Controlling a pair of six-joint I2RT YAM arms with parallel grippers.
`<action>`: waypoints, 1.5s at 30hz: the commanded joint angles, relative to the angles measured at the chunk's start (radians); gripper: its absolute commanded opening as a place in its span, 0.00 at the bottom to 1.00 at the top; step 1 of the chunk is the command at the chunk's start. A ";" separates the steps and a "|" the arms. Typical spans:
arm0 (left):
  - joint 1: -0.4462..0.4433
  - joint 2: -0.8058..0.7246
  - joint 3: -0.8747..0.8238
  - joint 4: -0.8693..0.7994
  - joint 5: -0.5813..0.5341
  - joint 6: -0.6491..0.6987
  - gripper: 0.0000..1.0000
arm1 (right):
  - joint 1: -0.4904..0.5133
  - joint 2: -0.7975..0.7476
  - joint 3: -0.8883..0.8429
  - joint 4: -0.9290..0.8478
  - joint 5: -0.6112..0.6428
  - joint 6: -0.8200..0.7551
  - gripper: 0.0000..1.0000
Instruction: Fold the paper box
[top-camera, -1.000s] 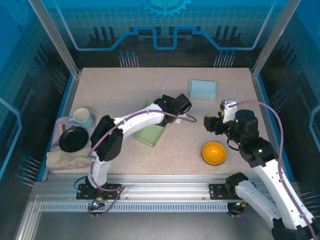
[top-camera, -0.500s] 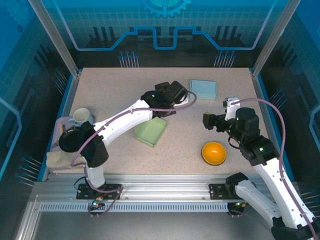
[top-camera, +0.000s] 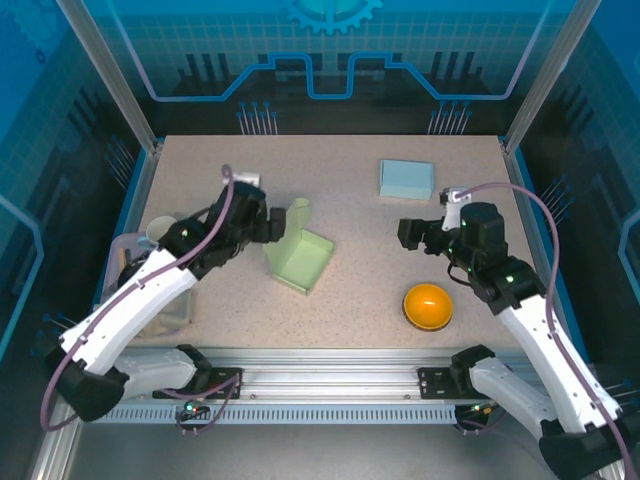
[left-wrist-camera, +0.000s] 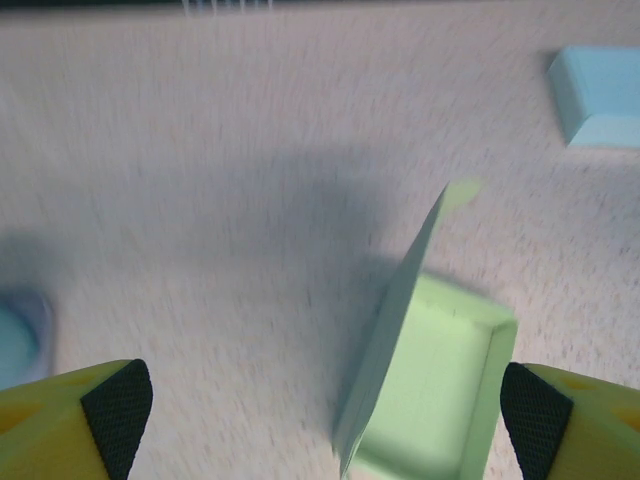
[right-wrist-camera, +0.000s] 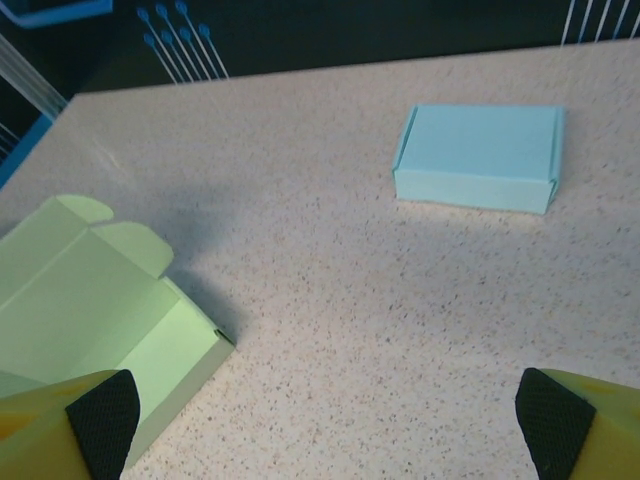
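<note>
Top external view shows the green paper box (top-camera: 302, 264) on the bench (top-camera: 370, 300), its lid (top-camera: 297, 220) standing up, not folded shut yet. The left tool (top-camera: 272, 228) is open just beside it, holding nothing. The right tool (top-camera: 408, 236) is open too. Earlier the left arm (top-camera: 150, 295) reached over the box; now it has pulled back.

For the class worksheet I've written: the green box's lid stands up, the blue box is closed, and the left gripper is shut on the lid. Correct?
No: the left gripper is open, its fingers wide apart and clear of the lid, as the left wrist view shows. The rest holds.
</note>
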 joint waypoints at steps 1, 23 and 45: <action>0.003 -0.091 -0.185 0.084 0.172 -0.290 0.93 | 0.031 0.042 0.050 0.020 -0.038 -0.022 1.00; 0.026 0.087 -0.377 0.337 0.020 -0.260 0.88 | 0.211 0.229 0.133 0.012 0.086 -0.050 1.00; 0.112 0.457 0.005 0.651 0.244 0.188 0.90 | 0.213 0.504 0.236 0.152 0.004 -0.154 1.00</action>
